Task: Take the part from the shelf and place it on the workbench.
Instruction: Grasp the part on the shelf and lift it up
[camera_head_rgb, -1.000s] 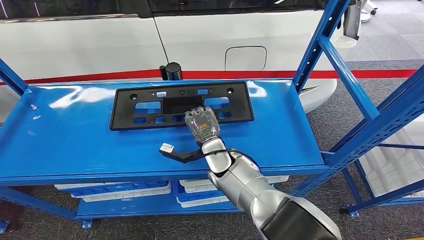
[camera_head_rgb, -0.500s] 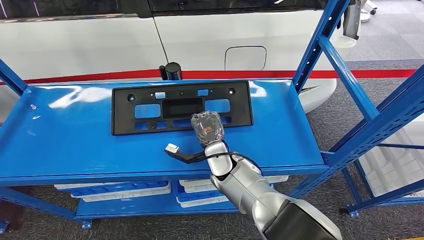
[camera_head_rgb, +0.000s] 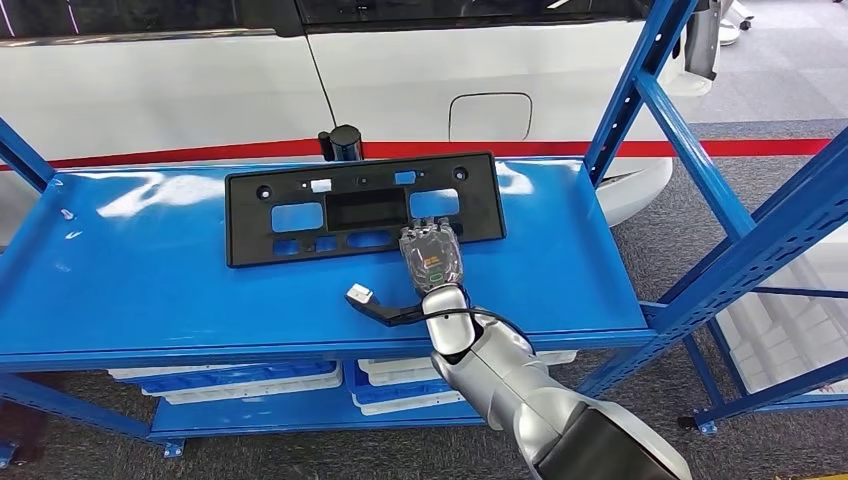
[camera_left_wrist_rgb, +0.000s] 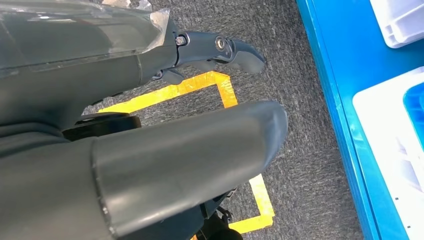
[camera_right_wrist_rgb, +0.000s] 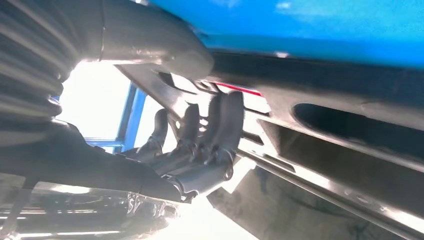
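right hand (camera_head_rgb: 431, 257) fingers (camera_right_wrist_rgb: 220, 125) grip black part (camera_head_rgb: 350, 205) edge | shelf (camera_head_rgb: 150, 280) | no readable writing | left hand (camera_left_wrist_rgb: 150, 125) holds nothing

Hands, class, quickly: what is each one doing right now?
Left hand: holds nothing, fingers apart, hanging over the floor.
Right hand: on the near edge of the black part; a firm grip cannot be told.
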